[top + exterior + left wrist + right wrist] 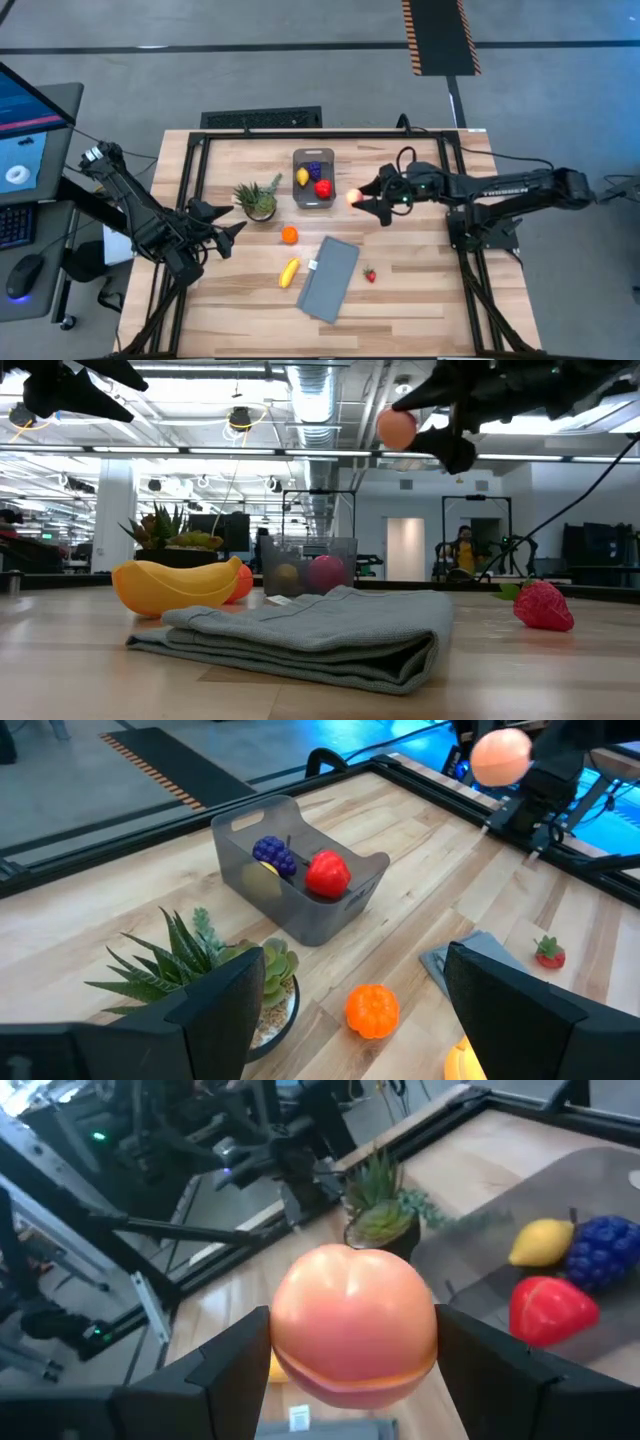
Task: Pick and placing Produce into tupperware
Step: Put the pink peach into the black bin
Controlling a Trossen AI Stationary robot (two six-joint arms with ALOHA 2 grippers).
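The peach (352, 1325) is pinched between the 2 fingers of the right gripper (362, 197) and is held up in the air, clear of the table (420, 290), as the low view shows. In the high view it hangs just beside the tupperware (314, 180), off that tub's right-hand long wall and near its nearer end. The tub's long axis runs away from the front edge of the table, so the coming move is judged to be a short sideways carry across the rim, followed by a release over the open space left inside.

3 pieces already lie in the tub: the grapes (316, 168), the lemon (303, 178) and the red fruit (323, 187).

Still on the table are the orange (289, 235), the banana (289, 272) and the strawberry (369, 274), with a folded grey cloth (329, 279) between the last 2. A potted plant (258, 199) stands near the tub on its left.

The left gripper (232, 219) waits with fingers spread beyond the plant, well apart from the tub, so the path is seen as unobstructed.
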